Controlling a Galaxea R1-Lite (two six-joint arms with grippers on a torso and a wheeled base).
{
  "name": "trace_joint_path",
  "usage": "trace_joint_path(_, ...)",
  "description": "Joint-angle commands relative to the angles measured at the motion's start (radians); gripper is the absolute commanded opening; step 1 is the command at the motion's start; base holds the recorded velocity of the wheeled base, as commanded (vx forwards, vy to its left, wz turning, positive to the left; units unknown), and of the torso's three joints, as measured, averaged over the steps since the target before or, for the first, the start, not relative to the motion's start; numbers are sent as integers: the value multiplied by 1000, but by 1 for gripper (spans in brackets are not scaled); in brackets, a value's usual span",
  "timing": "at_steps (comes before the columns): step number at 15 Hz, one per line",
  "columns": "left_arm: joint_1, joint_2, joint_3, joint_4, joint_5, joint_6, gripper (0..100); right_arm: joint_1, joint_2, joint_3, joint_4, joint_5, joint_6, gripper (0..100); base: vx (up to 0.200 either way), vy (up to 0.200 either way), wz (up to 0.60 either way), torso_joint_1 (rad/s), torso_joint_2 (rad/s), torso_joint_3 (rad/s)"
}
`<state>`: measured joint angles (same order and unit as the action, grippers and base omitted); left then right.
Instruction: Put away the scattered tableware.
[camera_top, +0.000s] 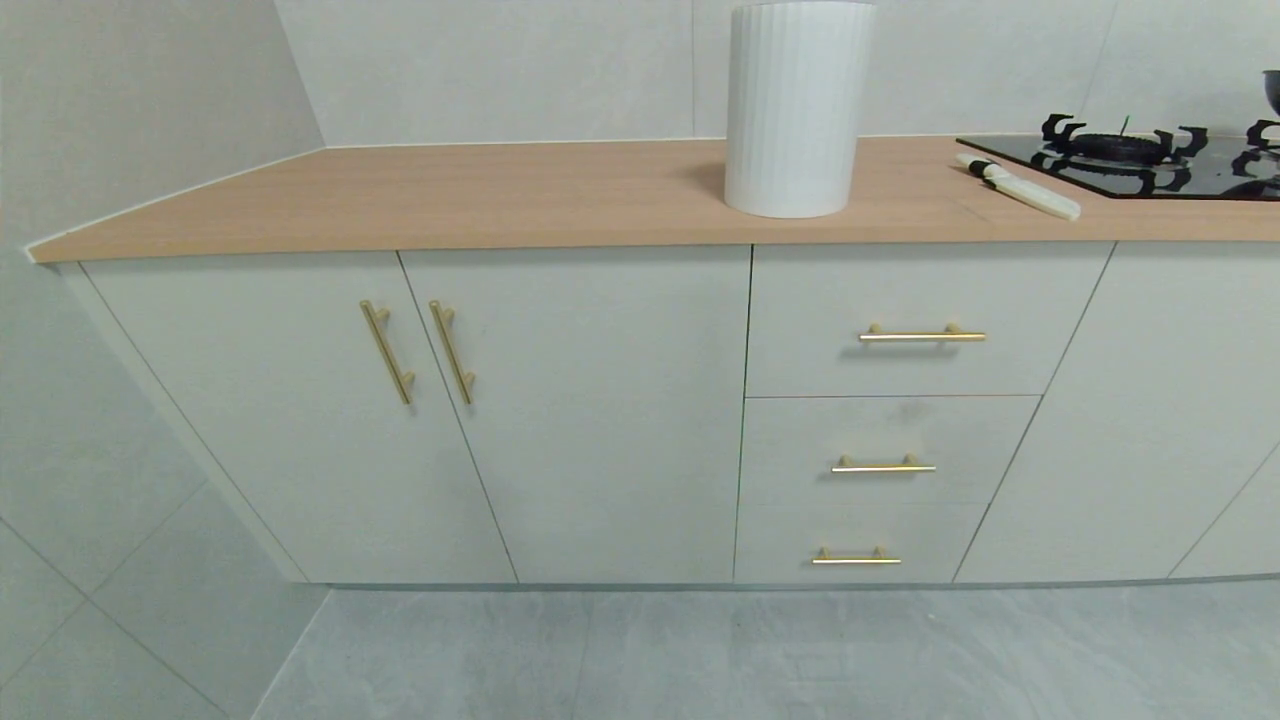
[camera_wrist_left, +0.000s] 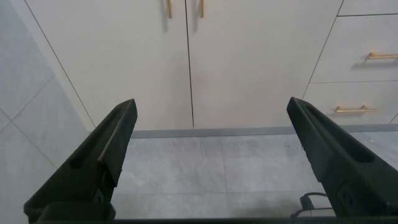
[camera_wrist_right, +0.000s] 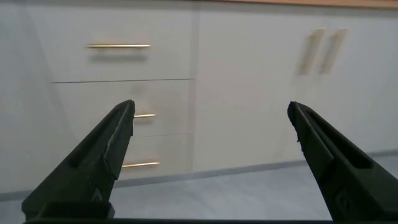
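Wood-grain countertop (camera_top: 500, 195) runs across the head view, and there on its right side, at the near-left corner of the black gas hob (camera_top: 1140, 160), lies the white knife (camera_top: 1020, 187), flat and angled, beside the glass edge. Left of it stands a tall white ribbed container (camera_top: 795, 105), upright, apart from the knife. Below the counter, a pair of pale cabinet doors (camera_top: 420, 420) with gold handles sits left, and a stack of three drawers (camera_top: 890, 400) with gold bar pulls sits right. Down to the left wrist view: the left gripper (camera_wrist_left: 211, 106) hangs low over grey floor tiles (camera_wrist_left: 211, 168), fingers spread wide, nothing between them, facing the foot of the doors and the kickboard, a level the head view barely covers. Over to the right wrist view: the right gripper (camera_wrist_right: 211, 107) is splayed apart too, empty, facing the drawer fronts, with the door handles (camera_wrist_right: 320, 50) beyond.
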<state>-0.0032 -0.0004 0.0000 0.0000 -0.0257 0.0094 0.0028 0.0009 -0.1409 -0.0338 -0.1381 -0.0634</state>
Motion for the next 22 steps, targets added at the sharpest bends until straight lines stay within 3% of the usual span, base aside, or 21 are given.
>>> trace_joint_path(1,0,0,0,0,0,0,100,0,-1,141,-107,66,16,100,0,0,0,0,0,0)
trace_joint_path(9,0,0,0,0,0,0,100,0,-1,138,46,98,54,100,0,0,0,0,0,0)
trace_joint_path(22,0,0,0,0,-2,4,100,0,-1,139,35,118,60,100,0,0,0,0,0,0)
